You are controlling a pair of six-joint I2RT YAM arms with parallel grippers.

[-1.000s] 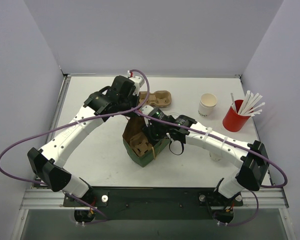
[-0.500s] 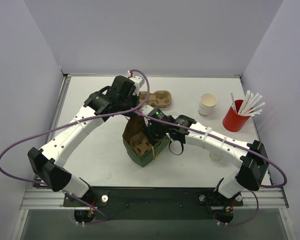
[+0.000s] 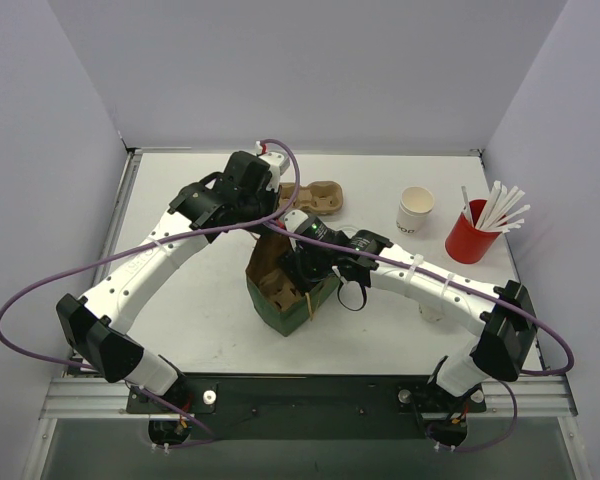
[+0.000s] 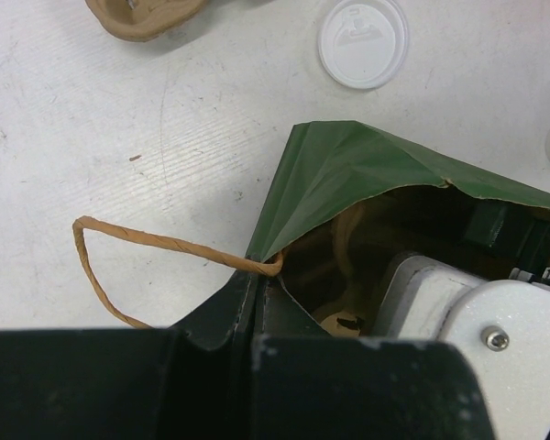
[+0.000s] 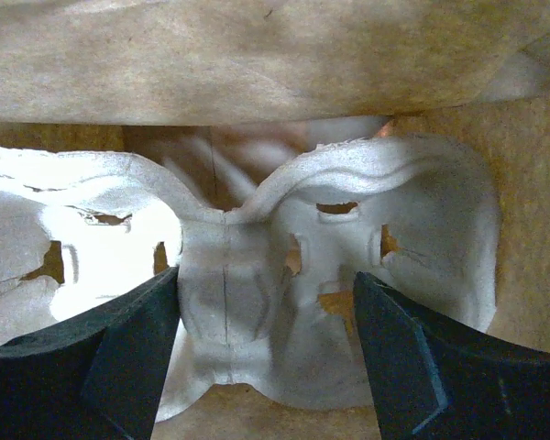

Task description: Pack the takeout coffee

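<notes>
The takeout coffee shows as two white paper cups, one upright and open-topped on the table right of centre, well apart from the bag, the other partly hidden under the right arm. From the left: the left gripper is pressed together on the rim of the green paper bag, beside its twine handle; inside the bag lies a pulp carrier; the right gripper is spread wide there, one finger on each side of the carrier's middle ridge; a second pulp carrier sits just behind the bag; a white lid lies flat on the table; the red cup of straws stands just right of the takeout coffee.
</notes>
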